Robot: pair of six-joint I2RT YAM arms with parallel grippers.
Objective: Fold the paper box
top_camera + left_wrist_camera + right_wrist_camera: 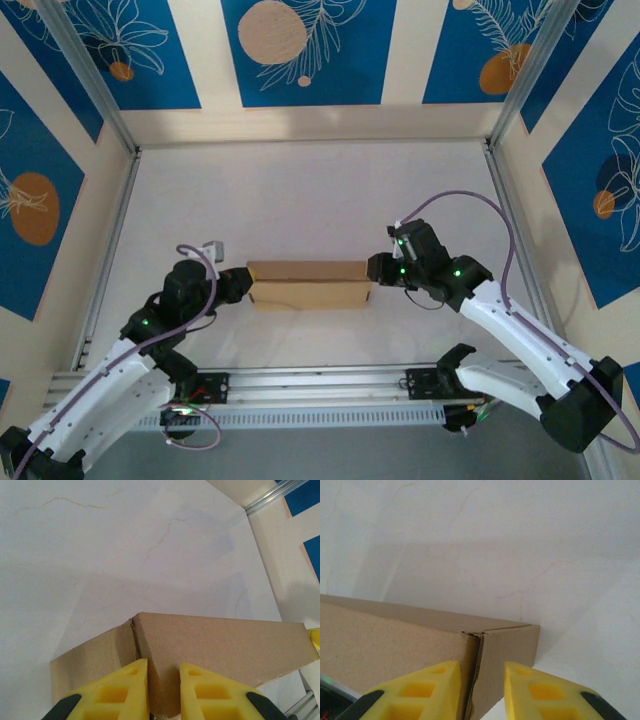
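The paper box (308, 283), with the left end effector's fingers apart at 9 o'clock — grip of the right end effector (481, 690) unclear — may be buckled by end-on pressure.

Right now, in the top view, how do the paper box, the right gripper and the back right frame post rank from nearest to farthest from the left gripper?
1. paper box: its left end sits between the fingers of the left gripper.
2. right gripper: at the box's right end.
3. frame post: back right corner, farthest.
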